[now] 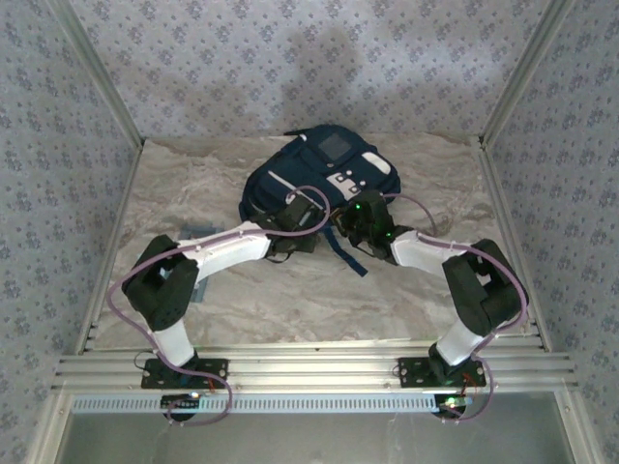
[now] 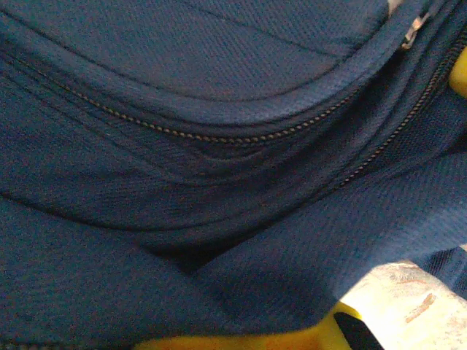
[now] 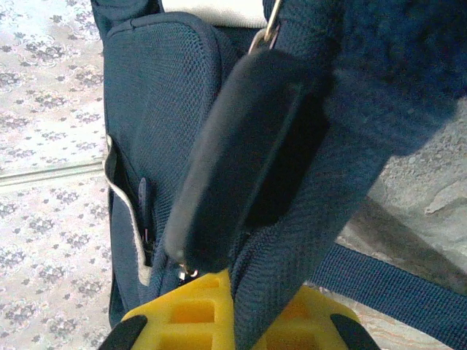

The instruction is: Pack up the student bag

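The table (image 1: 290,300) carries the bag (image 1: 319,179), which lies flat on the far middle of the table, its grey patch and white-tabbed pocket facing up. Both arms reach in to the bag's near edge.

The left claw (image 1: 293,230) sits at the near left corner of the bag. It is pressed together, with blue cloth lying tight over one yellow finger (image 2: 314,332). Whether it has a fold of that cloth pinched cannot be told. The right claw (image 3: 244,321) is at the near right corner of the bag. It is closed on a fold of the bag's blue cloth, which runs up between its two yellow fingers.

A dark strap (image 3: 394,281) trails from the bag onto the table beside that claw. A black zip tab (image 3: 233,160) hangs against the bag's side just above the pinched fold. In the left wrist view, a zip (image 2: 219,137) curves across the bag and its teeth are parted.

The task looks to be at an early stage. The bag is gripped at its near edge and already unzipped, so filling and closing it are left to do.
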